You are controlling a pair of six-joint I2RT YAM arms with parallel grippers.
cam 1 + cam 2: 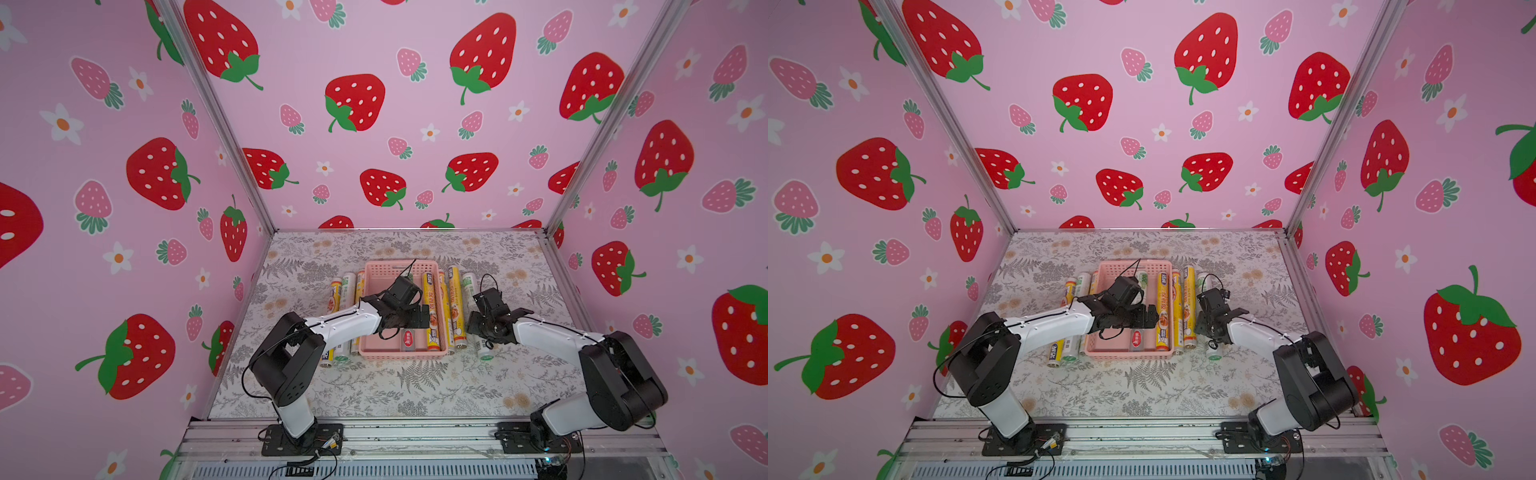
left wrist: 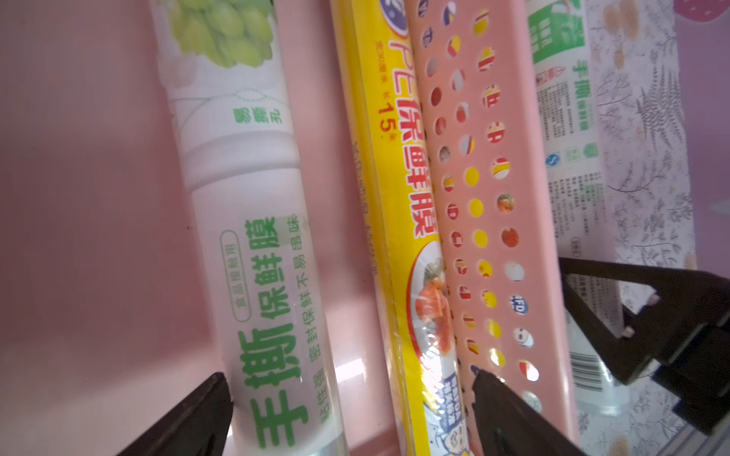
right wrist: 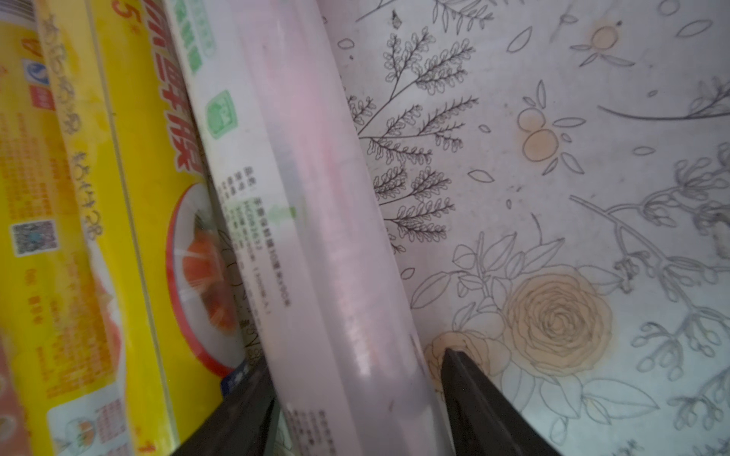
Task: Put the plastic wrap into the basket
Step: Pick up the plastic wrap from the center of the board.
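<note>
White plastic wrap roll point(image 3: 335, 237) lies on the floral tablecloth point(image 3: 553, 158), right of the basket point(image 1: 403, 355), past the outer yellow rolls point(image 3: 130, 197). My right gripper point(image 3: 355, 361) straddles it, a finger on either side; can't tell if they pinch. My left gripper point(image 2: 351, 377) hangs spread wide over the basket, holding nothing. A grape-label roll point(image 2: 245, 197) and a yellow roll point(image 2: 395, 158) lie inside. Step: grasping the white roll. Next: firm squeeze, lift over the wall, lay it lengthwise.

Pink basket point(image 1: 384, 271), yellow roll point(image 1: 456, 299), white roll point(image 3: 316, 237), floral table point(image 1: 415, 386), strawberry walls point(image 1: 374, 104)
</note>
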